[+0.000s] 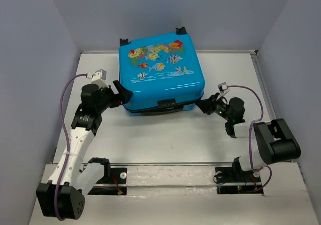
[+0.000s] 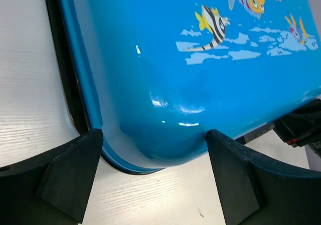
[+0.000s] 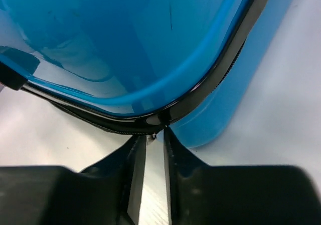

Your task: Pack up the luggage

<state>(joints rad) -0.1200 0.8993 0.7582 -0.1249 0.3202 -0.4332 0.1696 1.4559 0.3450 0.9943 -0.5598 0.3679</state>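
Item 1, right claw (image 3: 154, 141): fingers stood at a narrow slit, tips against the black zipper band (image 3: 210, 84) at the near right corner of the luggage (image 1: 161, 74); a bright fleck (image 3: 153, 136) sat at the tips, perhaps the zipper pull, but whether I had hold of it I could not tell

Item 2, left claw (image 2: 153, 145): spread wide, holding nothing, one finger on each side of the near left corner of the shell, just beside it; contact could not be told

Item 3, luggage: blue fish-printed case lying flat toward the far side of the bench (image 1: 150, 140), printed lid uppermost, shells together along the near edge

Item 4, contents: none visible; the lid was down, so what lay inside could not be told

Handling note, as I judged it: the step in hand looked to be working the zip. Left claw should brace its corner so the case would not slide; right claw should pinch the pull squarely and follow the band round the curve slowly, lest it slip off
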